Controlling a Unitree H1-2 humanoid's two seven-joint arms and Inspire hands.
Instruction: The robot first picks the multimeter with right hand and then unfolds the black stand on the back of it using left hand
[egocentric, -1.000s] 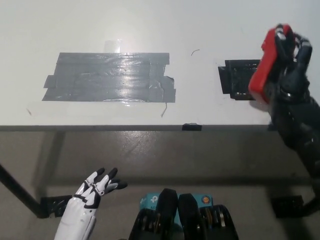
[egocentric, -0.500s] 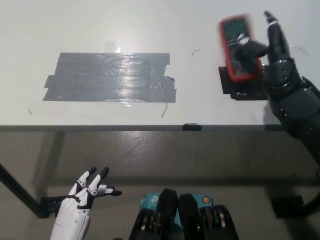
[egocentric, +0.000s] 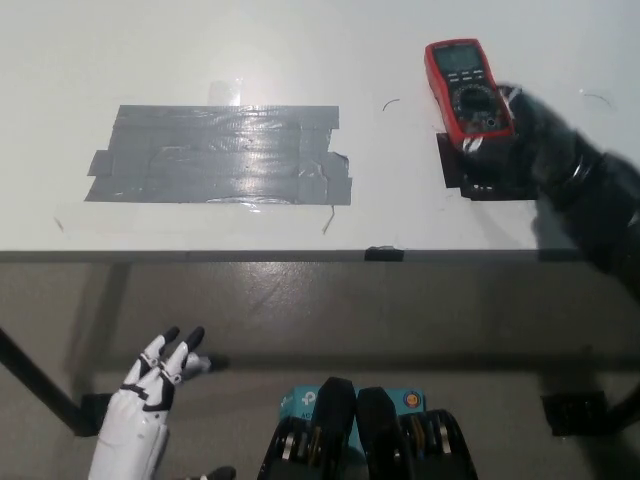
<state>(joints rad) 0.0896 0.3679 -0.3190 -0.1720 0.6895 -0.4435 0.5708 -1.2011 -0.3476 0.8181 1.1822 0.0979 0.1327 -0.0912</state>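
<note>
The red multimeter lies face up on the white table at the back right, its display and dial showing. My black right hand is blurred and sits against the meter's near right end, touching it; its grip is unclear. The black stand on the meter's back is hidden. My white left hand rests low at the lower left, below the table's front edge, open with its fingers spread.
A large patch of grey tape covers the table's middle left. A small black tape patch lies under my right hand. The table's front edge crosses the picture, with the floor and a table leg below.
The multimeter went from held upright in the air, through a tilt, down to lying flat on the table. My right hand lowered with it. My left hand moved slightly left.
</note>
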